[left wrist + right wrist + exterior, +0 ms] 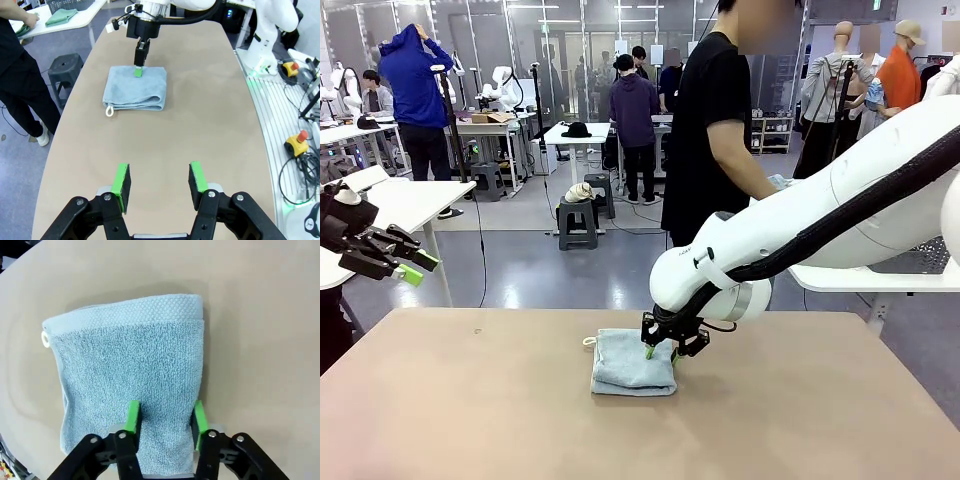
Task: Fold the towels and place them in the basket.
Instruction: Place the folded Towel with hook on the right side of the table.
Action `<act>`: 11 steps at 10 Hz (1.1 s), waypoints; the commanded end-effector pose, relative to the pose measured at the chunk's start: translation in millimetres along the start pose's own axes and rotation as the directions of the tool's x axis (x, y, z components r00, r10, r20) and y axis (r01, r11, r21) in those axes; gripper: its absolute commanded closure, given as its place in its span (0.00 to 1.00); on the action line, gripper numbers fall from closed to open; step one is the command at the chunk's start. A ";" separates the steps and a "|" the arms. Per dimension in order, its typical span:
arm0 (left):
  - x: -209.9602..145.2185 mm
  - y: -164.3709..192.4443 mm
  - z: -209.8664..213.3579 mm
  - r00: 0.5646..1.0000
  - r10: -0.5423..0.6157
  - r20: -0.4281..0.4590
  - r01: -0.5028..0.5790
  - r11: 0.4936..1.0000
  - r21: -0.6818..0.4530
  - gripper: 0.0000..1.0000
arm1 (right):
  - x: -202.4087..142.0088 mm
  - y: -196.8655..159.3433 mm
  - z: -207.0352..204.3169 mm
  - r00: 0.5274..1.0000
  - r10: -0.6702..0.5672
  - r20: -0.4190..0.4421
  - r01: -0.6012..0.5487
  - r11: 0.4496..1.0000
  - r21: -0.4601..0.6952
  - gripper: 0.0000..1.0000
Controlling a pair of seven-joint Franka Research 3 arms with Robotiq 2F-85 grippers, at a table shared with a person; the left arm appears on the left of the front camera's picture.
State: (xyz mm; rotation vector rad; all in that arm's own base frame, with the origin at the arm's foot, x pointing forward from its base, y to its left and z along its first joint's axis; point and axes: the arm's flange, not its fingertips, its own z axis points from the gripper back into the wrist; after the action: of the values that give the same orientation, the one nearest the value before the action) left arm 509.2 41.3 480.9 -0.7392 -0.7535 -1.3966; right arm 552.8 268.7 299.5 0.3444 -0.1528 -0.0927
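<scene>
A folded light blue-grey towel (632,362) lies flat in the middle of the brown table (470,400), its white loop (108,111) at one corner. My right gripper (660,352) points straight down onto the towel's right edge. In the right wrist view its green pads (133,416) press into the towel (130,370) with a gap of flat terry between them. My left gripper (159,182) hangs open and empty over the table's left side, well away from the towel (136,87). The dark mesh basket (920,258) stands on a white side table at the far right, partly hidden by my right arm.
A person in black (715,120) stands beyond the far edge, hands at the white side table (60,25), where a green cloth (61,16) lies. A grey stool (65,67) stands by the table's far edge. Bare tabletop surrounds the towel.
</scene>
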 end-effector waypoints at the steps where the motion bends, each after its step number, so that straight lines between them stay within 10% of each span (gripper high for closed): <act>1: 1.3 -2.0 0.6 1.000 -0.004 0.004 0.004 1.000 0.000 0.39 | 1.3 -2.6 -1.5 1.000 -0.003 0.002 0.003 1.000 -0.012 0.58; 2: 1.3 -2.0 0.6 1.000 -0.004 0.004 0.004 1.000 0.000 0.39 | -0.2 -3.6 0.1 1.000 -0.004 -0.010 0.004 1.000 -0.026 0.96; 3: 1.3 -2.0 0.6 1.000 -0.004 0.004 0.004 1.000 0.000 0.39 | -2.1 -4.4 2.7 1.000 0.001 -0.018 -0.002 0.999 -0.037 0.78; 4: 1.3 -2.0 0.6 1.000 -0.004 0.004 0.004 1.000 0.000 0.39 | -3.4 -5.2 5.9 1.000 0.011 -0.020 -0.012 0.999 -0.037 1.00; 11: 1.3 -2.0 0.6 1.000 -0.004 0.004 0.004 1.000 0.000 0.39 | -2.2 -2.5 3.8 0.999 0.015 -0.033 -0.016 1.000 -0.021 1.00</act>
State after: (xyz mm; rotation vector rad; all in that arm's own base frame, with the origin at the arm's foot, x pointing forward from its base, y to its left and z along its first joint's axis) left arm 509.2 41.3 480.9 -0.7392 -0.7535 -1.3966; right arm 549.5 265.3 302.2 0.3221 -0.1173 -0.0717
